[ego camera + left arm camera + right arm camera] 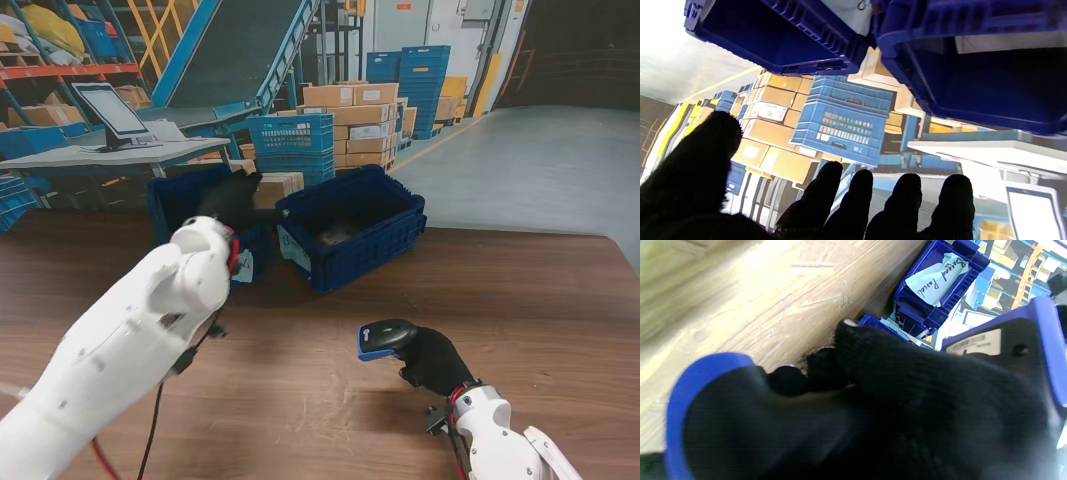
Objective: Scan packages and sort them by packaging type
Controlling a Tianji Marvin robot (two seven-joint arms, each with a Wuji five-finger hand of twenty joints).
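Observation:
Two dark blue bins stand side by side at the far side of the wooden table: a left bin and a right bin. My left hand in its black glove hovers over the left bin, fingers spread, holding nothing. A brown carton shows just beside it; whether it lies inside the bin I cannot tell. Something dark lies in the right bin. Nearer to me on the right, my right hand is shut on a black and blue scanner. A handwritten label reading "Bagged Parcels" hangs on a bin.
Behind the table are stacked brown cartons, light blue crates, a grey desk with a monitor and a sloping conveyor. Bare wooden table top lies between my arms.

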